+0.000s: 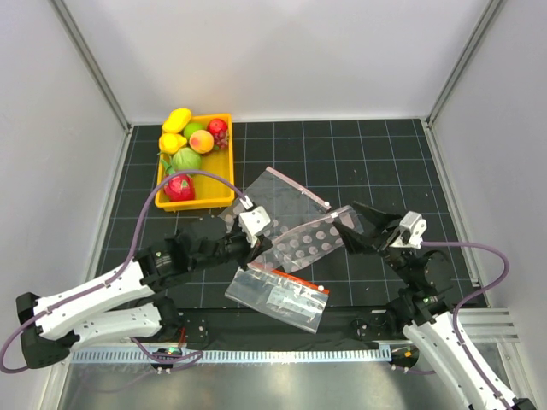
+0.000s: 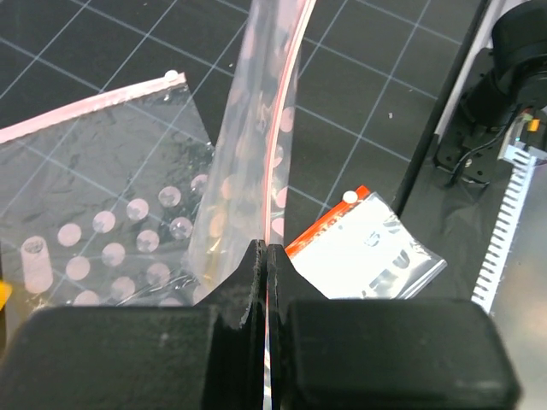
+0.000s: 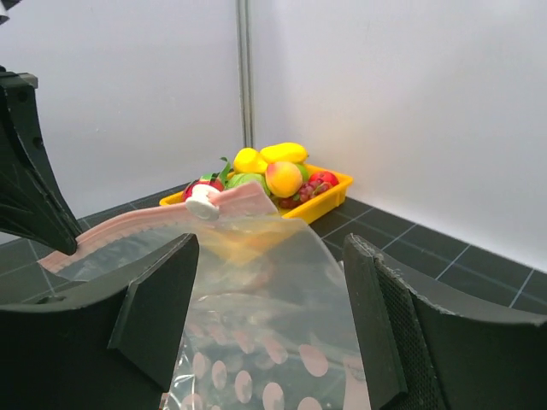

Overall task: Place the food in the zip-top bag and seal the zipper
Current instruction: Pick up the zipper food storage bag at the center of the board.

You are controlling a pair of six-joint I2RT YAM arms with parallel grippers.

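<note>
One bag lies flat on the mat (image 1: 376, 162), mid-table, just behind both claws. It looks empty, w/ the zipper (image 1: 298, 187) along its far edge. Food (image 1: 186, 160) is all in the yellow tray (image 1: 205, 203) at far left, well apart from the bag.

Only L claw is on a bag. L claw (image 2: 267, 256) is pinched tight on the pink-red edge of a dotted zip-top bag, lifted and stretched twd R claw (image 3: 272, 256). R claw stands wide w/ the bag's other end between its fingers, not gripping.

Risks, as I judge them:
- Wrong bag: both films have a pink edge w/ a white end. Food put in the lifted one fails the task.
- Lifted bag seems to overlap the flat one, so pulling it could drag or crumple the flat one.
- R claw closing off-centre: thin film slips, then sags from L alone.
- Printed bag (image 1: 278, 295) sits just in front and could get swept along.
- L arm's cable (image 1: 198, 173) crosses the tray's near end in top view, so a snag is possible. Glossy round fruit would roll.

Surface: flat black mat w/ white grid. Room: plain white walls on three sides, metal posts in the corners.
</note>
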